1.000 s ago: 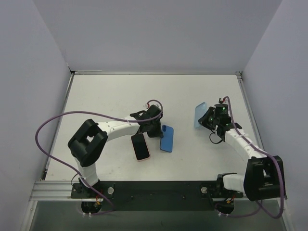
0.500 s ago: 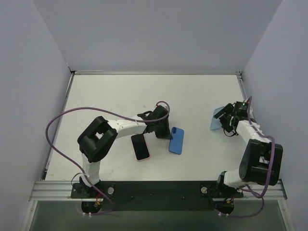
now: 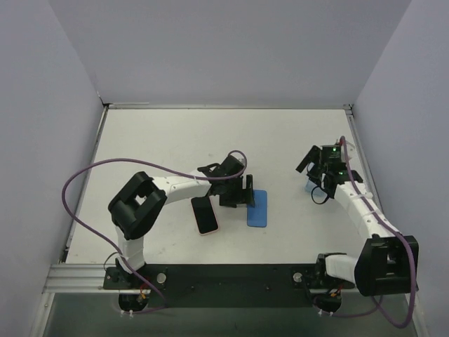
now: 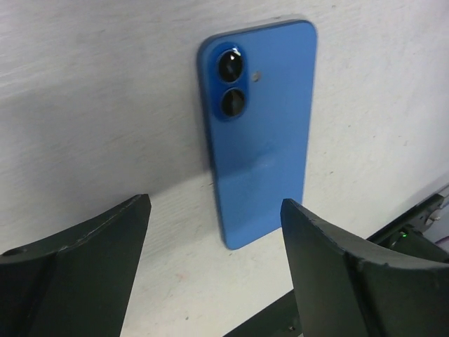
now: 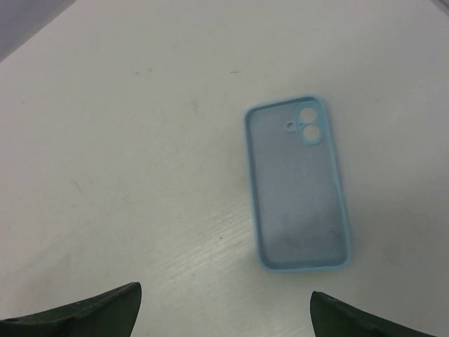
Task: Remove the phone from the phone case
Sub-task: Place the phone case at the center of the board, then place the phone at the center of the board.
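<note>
Hovering, left pincer [image 4: 214, 217] faces phone [image 4: 259, 133]; right pincer [image 5: 224, 295] seemingly overhangs case [image 5: 298, 186].

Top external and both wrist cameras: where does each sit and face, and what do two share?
Top external: high behind the robot, facing down on the table; left gripper and right gripper show.
Left wrist: on the left arm, looking down at the blue phone, back up; open fingers show.
Right wrist: on the right arm, looking down at the empty light-blue phone case; open fingers show.
Shared: the blue phone, in top external and left wrist.
</note>
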